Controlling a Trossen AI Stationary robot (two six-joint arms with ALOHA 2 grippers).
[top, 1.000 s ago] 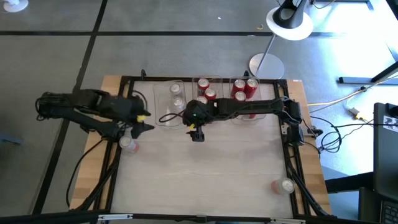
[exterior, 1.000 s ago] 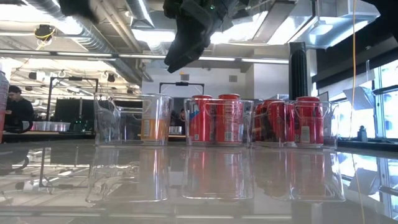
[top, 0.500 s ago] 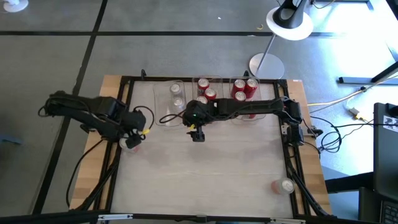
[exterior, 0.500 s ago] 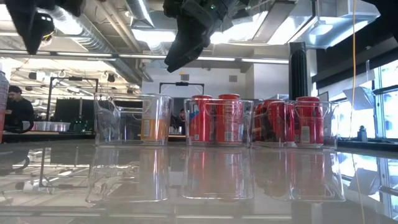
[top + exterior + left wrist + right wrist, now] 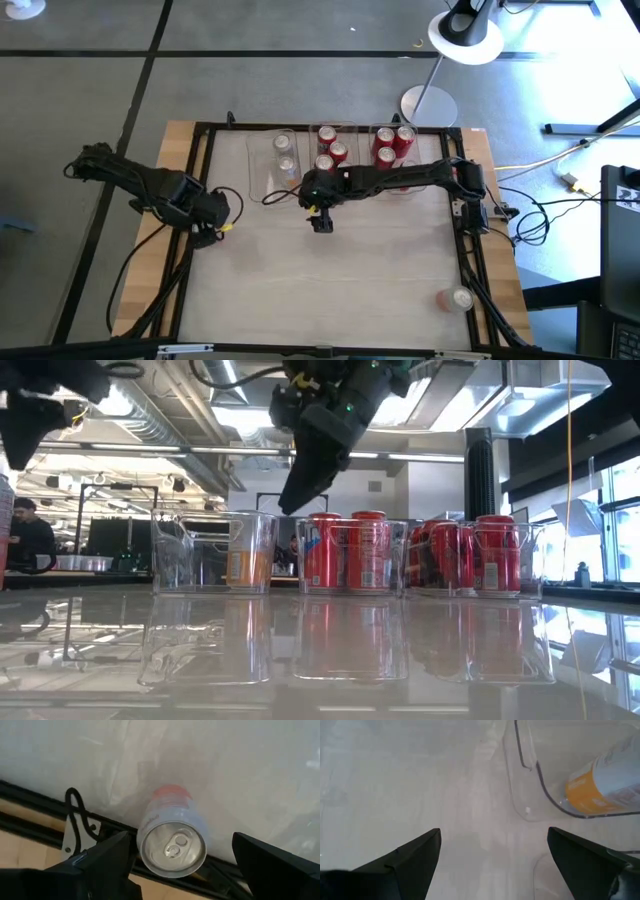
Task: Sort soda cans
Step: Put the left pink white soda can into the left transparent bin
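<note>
While both arms hang over the pale wood-edged table (image 5: 340, 290), sorting stands part done.
Along the table's far edge sit three clear rectangular plastic bins (image 5: 275, 165): the left one holds silver cans with orange marks (image 5: 247, 565), the middle and right ones hold upright red cans with silver tops (image 5: 338, 152). One pale can with a faint red band (image 5: 172, 837) stands at the table's left edge, directly beneath the left pincer (image 5: 212, 228), whose fingers are spread wide either side of it without touching. The right pincer (image 5: 321, 222) hovers just in front of the bins, fingers wide apart, nothing between them. Another pale can (image 5: 458, 298) stands near the front right corner.
</note>
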